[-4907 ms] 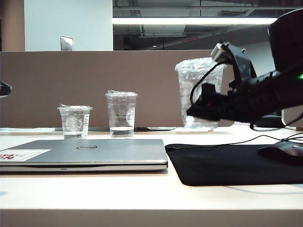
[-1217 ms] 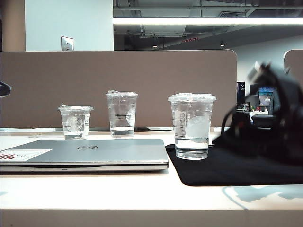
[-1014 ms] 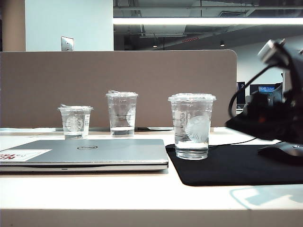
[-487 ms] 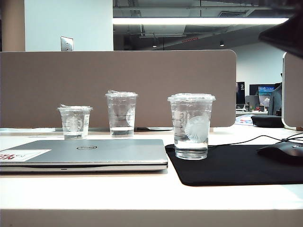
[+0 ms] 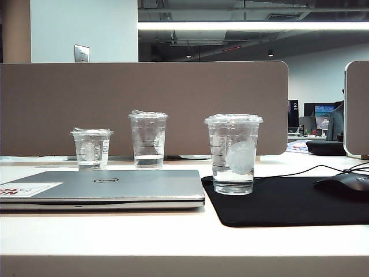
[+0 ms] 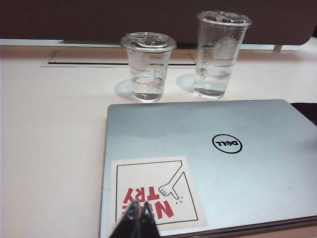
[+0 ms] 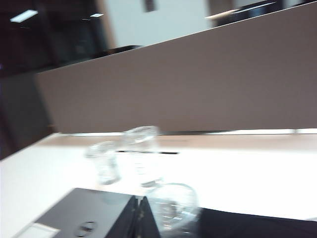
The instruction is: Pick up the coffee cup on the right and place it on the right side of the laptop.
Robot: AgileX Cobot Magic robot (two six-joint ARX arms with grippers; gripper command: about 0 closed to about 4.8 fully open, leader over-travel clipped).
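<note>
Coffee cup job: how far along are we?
Done: the coffee cup stands upright on the black mat, just right of the laptop. In hand: nothing; the right gripper is shut and empty above it, the left gripper shut over the laptop. Left: nothing visible.
</note>
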